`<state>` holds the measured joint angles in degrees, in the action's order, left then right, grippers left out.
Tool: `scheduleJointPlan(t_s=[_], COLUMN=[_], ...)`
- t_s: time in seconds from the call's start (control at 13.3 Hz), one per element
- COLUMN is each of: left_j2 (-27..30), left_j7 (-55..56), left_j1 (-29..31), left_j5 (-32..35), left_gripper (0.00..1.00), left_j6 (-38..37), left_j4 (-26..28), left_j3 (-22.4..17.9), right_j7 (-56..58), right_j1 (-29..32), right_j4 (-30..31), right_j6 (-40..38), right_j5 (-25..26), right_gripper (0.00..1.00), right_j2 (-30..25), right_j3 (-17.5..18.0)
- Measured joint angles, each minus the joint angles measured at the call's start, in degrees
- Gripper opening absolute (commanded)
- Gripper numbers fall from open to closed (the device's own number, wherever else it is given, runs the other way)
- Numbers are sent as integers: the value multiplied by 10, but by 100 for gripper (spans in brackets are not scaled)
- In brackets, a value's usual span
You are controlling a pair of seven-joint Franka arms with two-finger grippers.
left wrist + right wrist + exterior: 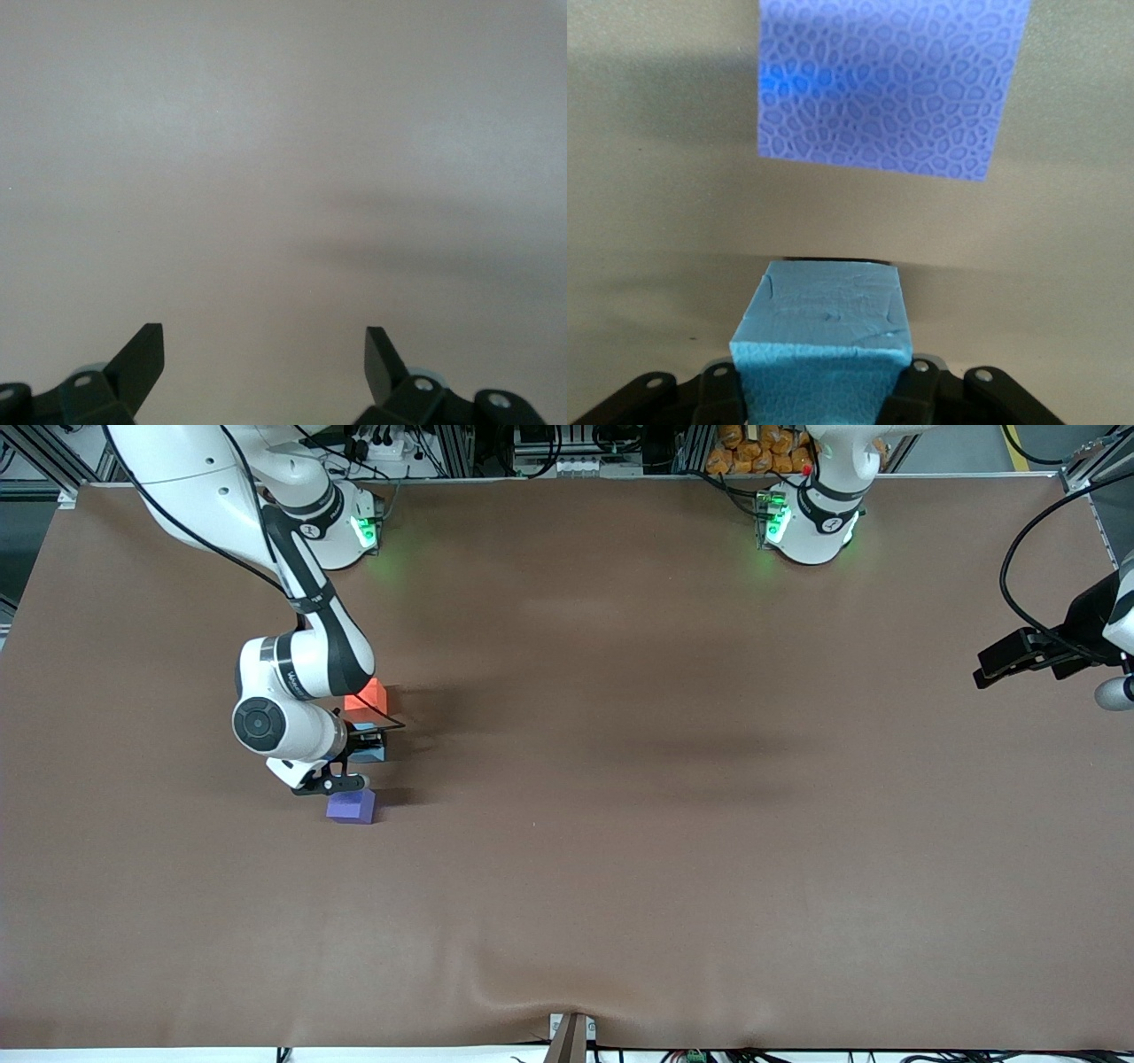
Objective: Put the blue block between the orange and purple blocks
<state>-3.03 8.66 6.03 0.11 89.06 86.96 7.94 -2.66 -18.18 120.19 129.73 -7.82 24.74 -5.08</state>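
My right gripper (365, 742) is shut on the blue block (376, 754) and holds it low, at the table cloth, in the gap between the orange block (367, 695) and the purple block (351, 807). The orange block lies farther from the front camera and is partly hidden by the arm; the purple block lies nearer. In the right wrist view the blue block (819, 341) fills the right gripper (819, 394), with the purple block (890, 84) just past it. My left gripper (988, 675) waits open and empty at the left arm's end of the table; the left wrist view shows the gripper (264, 341) over bare cloth.
The brown table cloth (620, 824) covers the whole table. A fold in the cloth (496, 979) rises near the front edge. Cables and equipment stand along the edge by the arm bases.
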Motion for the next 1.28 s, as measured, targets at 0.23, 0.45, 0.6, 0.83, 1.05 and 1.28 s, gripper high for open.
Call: scheduleJointPlan(t_s=[0.23, 0.45, 0.6, 0.83, 1.05, 1.28], left_j2=[0, 0, 0, 0, 0, 0], left_j7=[0, 0, 0, 0, 0, 0], left_j1=[0, 0, 0, 0, 0, 0], left_j5=[0, 0, 0, 0, 0, 0], left_gripper=[100, 100, 100, 100, 100, 100], left_j6=[-2, -3, -3, -3, -3, -3], left_j4=[0, 0, 0, 0, 0, 0], left_j3=[1, 1, 0, 0, 0, 0], right_j7=[0, -1, -1, -2, -2, -2], right_j1=[0, 5, 8, 9, 10, 25], right_j4=[3, 3, 3, 1, -10, -28], right_j6=[2, 4, 6, 8, 10, 11], right_j5=[0, 0, 0, 0, 0, 0], right_gripper=[40, 88, 100, 100, 100, 100], right_j2=[3, 4, 4, 4, -11, -56], right_j3=[0, 0, -1, -2, -4, -6])
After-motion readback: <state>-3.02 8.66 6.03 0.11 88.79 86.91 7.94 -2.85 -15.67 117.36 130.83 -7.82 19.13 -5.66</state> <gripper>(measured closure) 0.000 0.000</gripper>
